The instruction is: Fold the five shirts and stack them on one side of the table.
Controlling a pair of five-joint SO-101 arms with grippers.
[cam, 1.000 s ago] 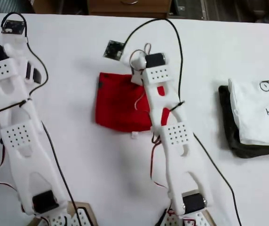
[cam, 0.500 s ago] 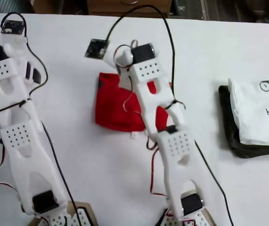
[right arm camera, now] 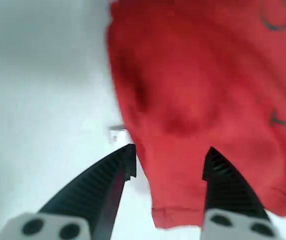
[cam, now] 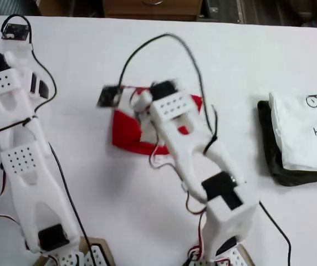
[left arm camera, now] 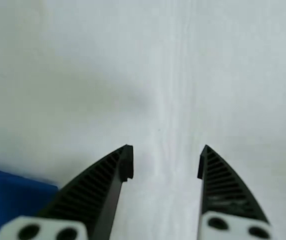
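Well, right jaws (spread apart) hang over the red shirt (right arm camera: 198, 95)

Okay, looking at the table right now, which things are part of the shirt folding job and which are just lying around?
Part of the job:
red shirt
white shirt, lying on the dark shirt
blue cloth, likely a shirt
table

Just lying about:
arm cable
cabinet behind the table
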